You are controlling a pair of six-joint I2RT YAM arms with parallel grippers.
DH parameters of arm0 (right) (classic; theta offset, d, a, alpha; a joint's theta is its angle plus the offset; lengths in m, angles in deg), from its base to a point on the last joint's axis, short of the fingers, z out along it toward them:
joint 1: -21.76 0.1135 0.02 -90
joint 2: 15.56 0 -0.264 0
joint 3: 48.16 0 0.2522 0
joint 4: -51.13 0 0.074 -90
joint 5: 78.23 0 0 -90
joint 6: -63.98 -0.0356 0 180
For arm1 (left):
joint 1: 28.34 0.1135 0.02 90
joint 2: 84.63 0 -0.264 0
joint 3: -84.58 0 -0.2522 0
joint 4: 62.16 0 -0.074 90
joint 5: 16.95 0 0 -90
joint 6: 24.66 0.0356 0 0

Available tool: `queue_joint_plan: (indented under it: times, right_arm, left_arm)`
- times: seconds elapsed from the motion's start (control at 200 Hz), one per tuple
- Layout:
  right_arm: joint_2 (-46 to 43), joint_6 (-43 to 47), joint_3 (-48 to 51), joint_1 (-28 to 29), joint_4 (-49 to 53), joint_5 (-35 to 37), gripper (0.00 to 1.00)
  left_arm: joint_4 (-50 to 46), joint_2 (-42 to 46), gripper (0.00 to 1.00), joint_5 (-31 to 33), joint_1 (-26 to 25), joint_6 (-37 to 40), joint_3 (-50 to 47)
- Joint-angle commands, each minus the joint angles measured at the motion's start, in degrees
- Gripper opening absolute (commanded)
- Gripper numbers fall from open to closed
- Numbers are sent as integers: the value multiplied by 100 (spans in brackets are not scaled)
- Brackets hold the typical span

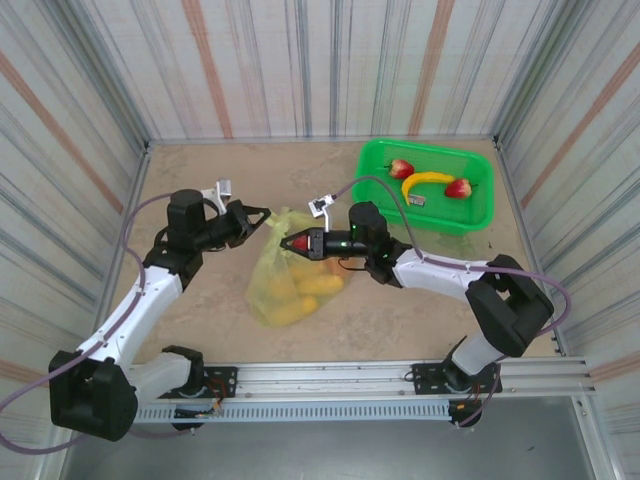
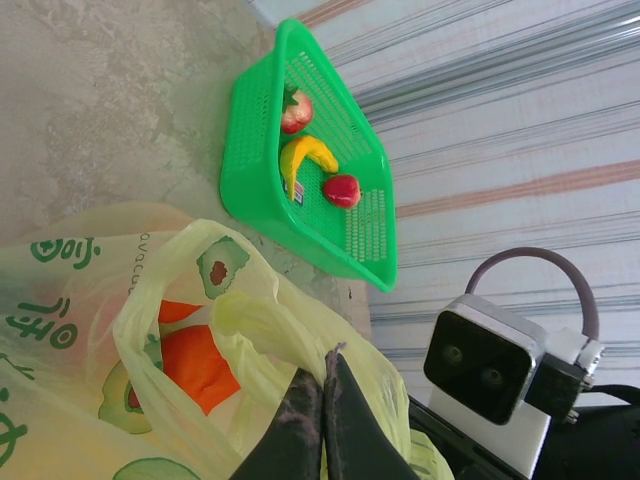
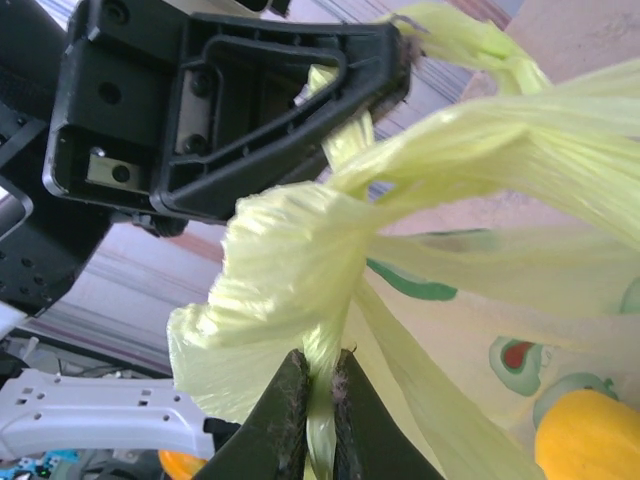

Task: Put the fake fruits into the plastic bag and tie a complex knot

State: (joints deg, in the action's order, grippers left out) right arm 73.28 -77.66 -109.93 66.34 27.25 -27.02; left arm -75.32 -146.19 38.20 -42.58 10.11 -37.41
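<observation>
Top external view: the plastic bag [image 1: 272, 282] — thin, translucent, yellow-green — lies crumpled near the middle of the table [image 1: 200, 170], a little toward the near edge. Yellow and orange fake fruits [image 1: 300, 292] show through it. The left gripper [image 2: 323, 378] is pressed together on a fold of the bag's rim; the right gripper [image 3: 318, 392] is clamped on a twisted strip of the same film. At the far right corner the bright green slotted basket [image 1: 440, 215] holds two red strawberries [image 1: 401, 168] and one glossy banana [image 1: 428, 182].
</observation>
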Motion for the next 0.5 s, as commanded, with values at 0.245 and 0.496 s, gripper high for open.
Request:
queue_joint_plan:
  times: [0.245,0.496]
  right_arm:
    - [-301,109,226,-218,53,-644,0]
    - [-313,221,233,-221,158,-786,0]
  left_arm:
    - [-154,135,0,31,56,345,302]
    - [-67,83,0,-36,-22,310,225]
